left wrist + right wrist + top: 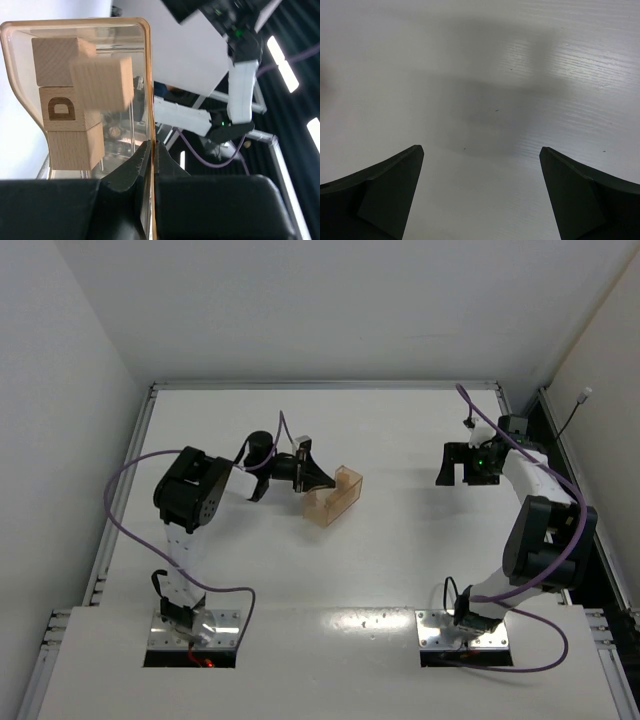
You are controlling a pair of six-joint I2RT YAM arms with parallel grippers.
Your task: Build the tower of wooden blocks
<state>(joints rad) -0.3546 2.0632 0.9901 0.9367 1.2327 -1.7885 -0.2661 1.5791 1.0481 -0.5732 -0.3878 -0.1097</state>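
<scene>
White walled table (pixel 400 560): left gripper (pixel 151 149) pinches the amber bin (pixel 146 60) of wood blocks (pixel 62 107); right gripper (pixel 481 172) gapes.

The wood blocks (pixel 62 107) lie in a container (pixel 347 483) near the desk's (pixel 400 560) centre. The left fingers (pixel 125 175) straddle its wall.

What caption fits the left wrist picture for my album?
Left gripper pinching the wall of a clear box holding wood blocks, one marked D.
</scene>
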